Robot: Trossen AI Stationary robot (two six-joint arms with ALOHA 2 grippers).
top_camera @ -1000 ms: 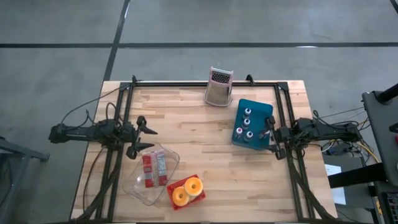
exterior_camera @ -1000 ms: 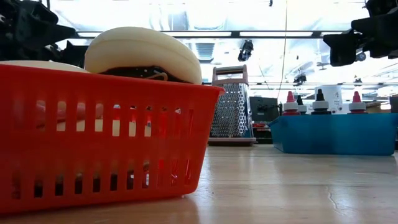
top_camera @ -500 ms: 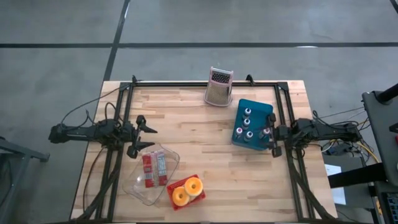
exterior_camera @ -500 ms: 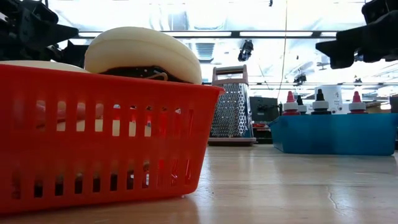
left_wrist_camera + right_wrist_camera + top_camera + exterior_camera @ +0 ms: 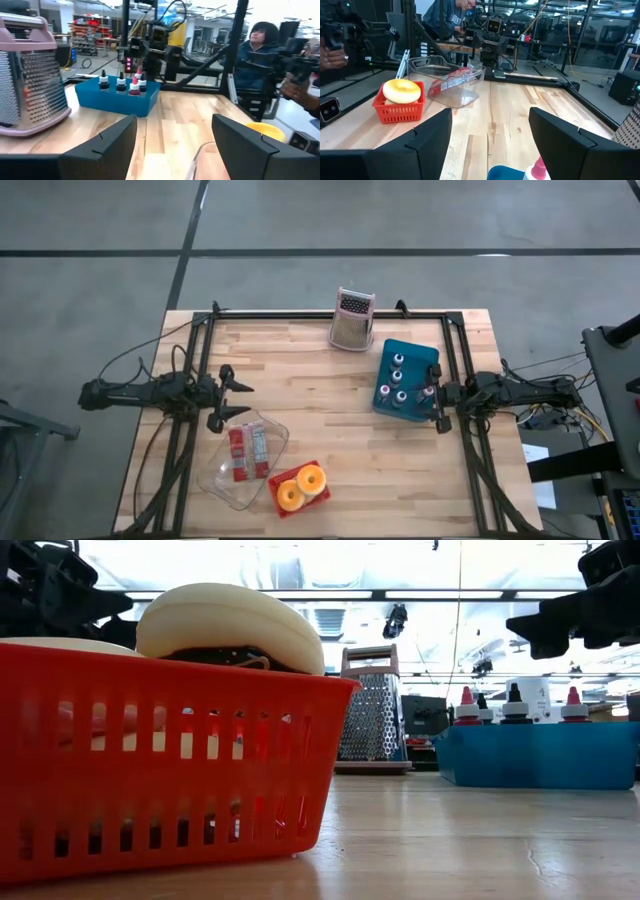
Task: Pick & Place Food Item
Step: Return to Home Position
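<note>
Arms reach level inward on my feed, left gripper near the clear bin, right gripper at the blue bin's edge, both gaping wide, empty.

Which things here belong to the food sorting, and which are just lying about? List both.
Job: blue bin holding food coloring bottles; transparent bin holding popcorn bag; probably the red basket of yellow rings.
Lying about: grater, upright near the blue bin.

left gripper: raised, fingers apart; right gripper: raised, fingers apart, facing inward
</note>
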